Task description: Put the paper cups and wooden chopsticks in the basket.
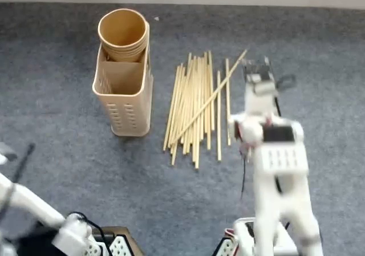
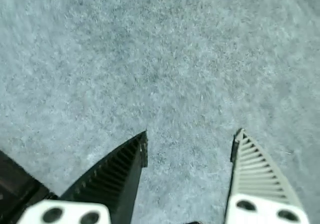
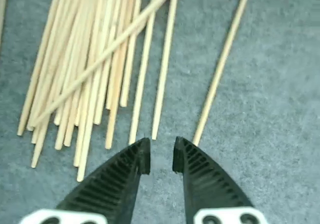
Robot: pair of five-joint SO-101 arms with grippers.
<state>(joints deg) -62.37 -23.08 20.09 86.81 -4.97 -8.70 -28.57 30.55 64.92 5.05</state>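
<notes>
Dozens of chopsticks (image 1: 197,108) lie lengthwise, just left of the right gripper (image 3: 159,151).
Their long axes run away from the robot, between the basket (image 1: 122,105) holding the stacked paper cups (image 1: 122,33) and the right gripper. The nearest stick ends lie just ahead of its barely parted, empty jaws. The left gripper (image 2: 190,144), wide open and empty, hangs over bare carpet (image 1: 68,153), so the right arm is judged nearer.

**Grey carpeted table, basket and sticks on it**

We see a grey carpeted table (image 1: 68,153). A beige basket (image 1: 128,110) sits on it, left of centre in the high view. Near its right, not touching, wooden chopsticks (image 1: 191,105) lie flat in a loose spread, with one stick (image 1: 215,93) crossing diagonally over them.
</notes>
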